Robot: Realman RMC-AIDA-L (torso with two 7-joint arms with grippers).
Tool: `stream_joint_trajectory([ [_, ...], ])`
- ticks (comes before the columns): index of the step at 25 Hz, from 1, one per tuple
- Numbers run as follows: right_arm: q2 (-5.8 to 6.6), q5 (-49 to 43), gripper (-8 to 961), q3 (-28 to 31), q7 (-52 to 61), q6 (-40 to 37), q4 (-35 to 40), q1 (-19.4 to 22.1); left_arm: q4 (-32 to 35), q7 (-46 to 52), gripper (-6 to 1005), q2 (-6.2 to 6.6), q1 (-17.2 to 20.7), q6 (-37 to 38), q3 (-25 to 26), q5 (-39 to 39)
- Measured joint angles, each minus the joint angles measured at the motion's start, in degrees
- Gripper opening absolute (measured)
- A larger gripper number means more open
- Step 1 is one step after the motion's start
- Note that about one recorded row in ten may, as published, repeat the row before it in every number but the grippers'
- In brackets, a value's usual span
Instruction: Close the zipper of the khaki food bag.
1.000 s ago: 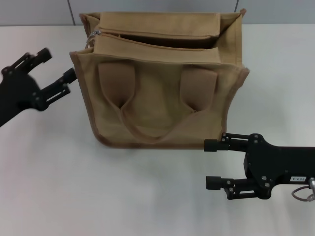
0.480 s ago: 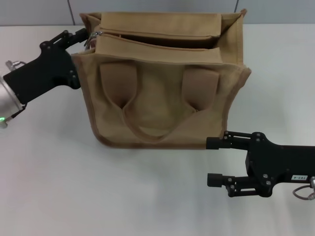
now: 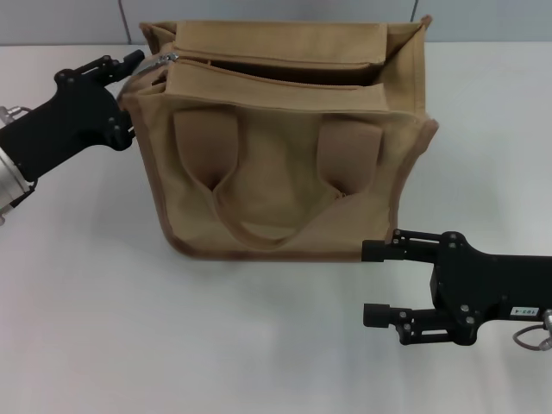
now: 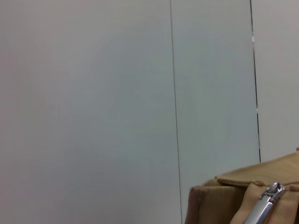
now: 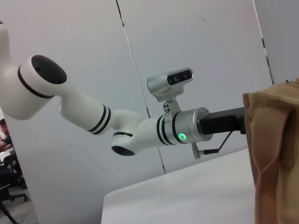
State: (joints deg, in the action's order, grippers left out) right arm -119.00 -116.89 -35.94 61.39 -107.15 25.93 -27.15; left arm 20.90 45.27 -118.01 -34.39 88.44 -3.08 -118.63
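The khaki food bag (image 3: 285,164) stands upright on the white table, a looped handle hanging down the front. The zipper (image 3: 276,64) runs across the top and gapes open, showing a dark slit. Its silver slider (image 3: 166,59) sits at the bag's left end and also shows in the left wrist view (image 4: 264,207). My left gripper (image 3: 131,93) is at the bag's top left corner, fingers apart, the upper fingertip (image 3: 136,58) just left of the slider. My right gripper (image 3: 369,283) is open and empty, low on the table in front of the bag's right corner.
The white table (image 3: 129,302) spreads in front of and beside the bag. A grey wall stands behind it. In the right wrist view the bag's side (image 5: 275,154) is close by, and the left arm (image 5: 140,133) reaches towards it.
My left gripper has swung in from the left to the bag's top left corner, then eased back slightly to the left. The right arm and the bag have hardly moved.
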Motion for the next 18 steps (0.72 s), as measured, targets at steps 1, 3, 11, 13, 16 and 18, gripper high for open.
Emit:
stream_joint_trajectory([
  [1,0.0,0.0,785,0.0,-0.01,0.02,0.0,-0.02,0.01,-0.01,593,0.0,0.21,0.43,-0.06,0.17],
  [3,0.0,0.0,785,0.0,-0.01,0.02,0.0,-0.05,0.03,-0.01,542,0.0,0.29,0.69,-0.08,0.17],
  [11,0.0,0.0,785,0.0,-0.04,-0.24,0.0,-0.08,0.27,0.2,326,-0.02,0.51,2.29,0.03,0.17],
  [13,0.0,0.02,785,0.03,-0.05,-0.42,0.0,-0.04,0.6,0.62,249,0.26,0.51,4.37,0.19,0.29],
  [16,-0.02,0.08,785,0.07,-0.05,-0.49,0.0,-0.01,1.17,2.26,134,0.94,-0.18,6.96,0.01,0.71],
  [18,-0.07,0.12,785,0.08,-0.05,-0.55,0.0,0.0,2.32,4.46,-2,1.26,-1.18,8.97,-0.16,0.74],
])
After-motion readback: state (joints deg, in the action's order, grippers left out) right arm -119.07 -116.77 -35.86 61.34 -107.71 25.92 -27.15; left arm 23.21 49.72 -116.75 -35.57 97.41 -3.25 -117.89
